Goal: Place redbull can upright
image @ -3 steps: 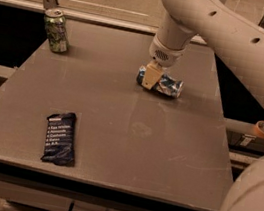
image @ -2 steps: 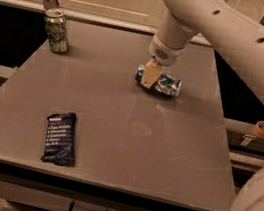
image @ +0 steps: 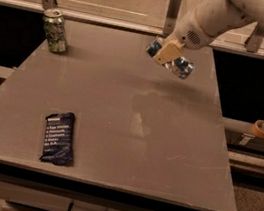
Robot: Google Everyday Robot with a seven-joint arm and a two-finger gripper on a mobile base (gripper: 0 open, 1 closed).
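The redbull can (image: 181, 66), blue and silver, hangs in the air above the far right part of the grey table (image: 122, 106). It lies tilted, close to horizontal, with its silver end pointing right and down. My gripper (image: 167, 53) is shut on the can's middle, one tan finger (image: 168, 52) across its front. The white arm comes in from the upper right. The can does not touch the table.
A green patterned can (image: 55, 30) stands upright at the table's far left corner. A dark blue snack bar wrapper (image: 59, 137) lies flat near the front left. A roll of tape (image: 263, 128) sits on a rail to the right, off the table.
The can lay on the table with my gripper over it. Now it is lifted off the surface in my gripper.
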